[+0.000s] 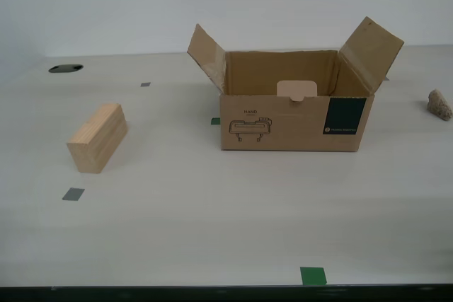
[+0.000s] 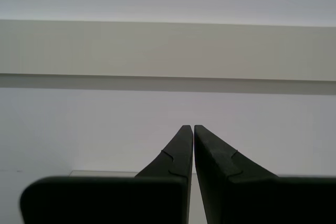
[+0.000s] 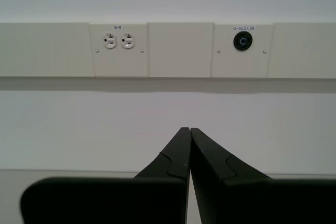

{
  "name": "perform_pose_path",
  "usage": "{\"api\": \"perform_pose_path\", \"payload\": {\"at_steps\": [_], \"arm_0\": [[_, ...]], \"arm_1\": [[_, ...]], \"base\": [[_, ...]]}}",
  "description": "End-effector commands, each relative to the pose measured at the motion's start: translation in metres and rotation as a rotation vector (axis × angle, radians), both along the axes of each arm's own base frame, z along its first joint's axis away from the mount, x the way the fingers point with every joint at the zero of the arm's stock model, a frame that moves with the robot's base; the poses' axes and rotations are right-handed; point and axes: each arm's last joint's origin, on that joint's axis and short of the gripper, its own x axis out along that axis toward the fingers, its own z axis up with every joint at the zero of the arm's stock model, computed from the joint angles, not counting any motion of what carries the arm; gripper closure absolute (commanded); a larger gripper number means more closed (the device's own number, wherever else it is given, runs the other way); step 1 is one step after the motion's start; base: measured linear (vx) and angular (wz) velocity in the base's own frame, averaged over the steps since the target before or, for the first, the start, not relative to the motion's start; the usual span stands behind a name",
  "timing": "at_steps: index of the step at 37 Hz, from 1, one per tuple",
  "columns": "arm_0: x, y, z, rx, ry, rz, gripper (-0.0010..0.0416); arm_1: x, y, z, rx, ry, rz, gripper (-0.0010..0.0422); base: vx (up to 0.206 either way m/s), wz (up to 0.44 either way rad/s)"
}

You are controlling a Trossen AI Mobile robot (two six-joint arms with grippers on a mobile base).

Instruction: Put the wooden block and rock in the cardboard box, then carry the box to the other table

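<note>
Starting with the wooden block (image 1: 98, 137) makes sense: it lies near the tabletop's (image 1: 212, 224) edge on the exterior view's left, well apart from the open cardboard box (image 1: 294, 114) toward the far edge, so approach from above across its narrow width. The rock (image 1: 439, 105) sits beyond the box, near the opposite edge. My first gripper (image 3: 188, 129) and my second gripper (image 2: 191, 127) both have jaws closed on nothing, facing a wall.
</note>
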Motion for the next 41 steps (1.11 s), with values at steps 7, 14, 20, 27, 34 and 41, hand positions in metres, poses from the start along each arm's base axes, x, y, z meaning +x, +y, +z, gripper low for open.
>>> {"api": "perform_pose_path", "payload": {"at_steps": [7,14,20,27,34,41], "arm_0": [[0.0001,-0.0001,0.0004,0.001,-0.003,-0.001,0.0406],[0.0001,-0.0001,0.0004,0.001,-0.003,-0.001,0.0406],[0.0001,-0.0001,0.0004,0.001,-0.003,-0.001,0.0406],[0.0001,-0.0001,0.0004,0.001,-0.003,-0.001,0.0405],[0.0001,-0.0001,0.0004,0.001,-0.003,-0.001,0.0405],[0.0001,-0.0001,0.0004,0.001,-0.003,-0.001,0.0405]], "arm_1": [[-0.0001,-0.0001,0.0011,0.002,-0.008,-0.002,0.0412],[0.0000,-0.0001,0.0010,0.002,-0.007,-0.002,0.0412],[0.0000,-0.0002,0.0010,0.002,-0.007,-0.003,0.0412],[0.0000,-0.0001,0.0010,0.002,-0.007,-0.002,0.0412],[0.0000,-0.0002,0.0010,0.002,-0.007,-0.003,0.0412],[0.0000,-0.0001,0.0010,0.002,-0.007,-0.002,0.0412]], "base": [[0.000,0.000],[0.000,0.000],[0.000,0.000],[0.000,0.000],[0.000,0.000],[0.000,0.000]]}}
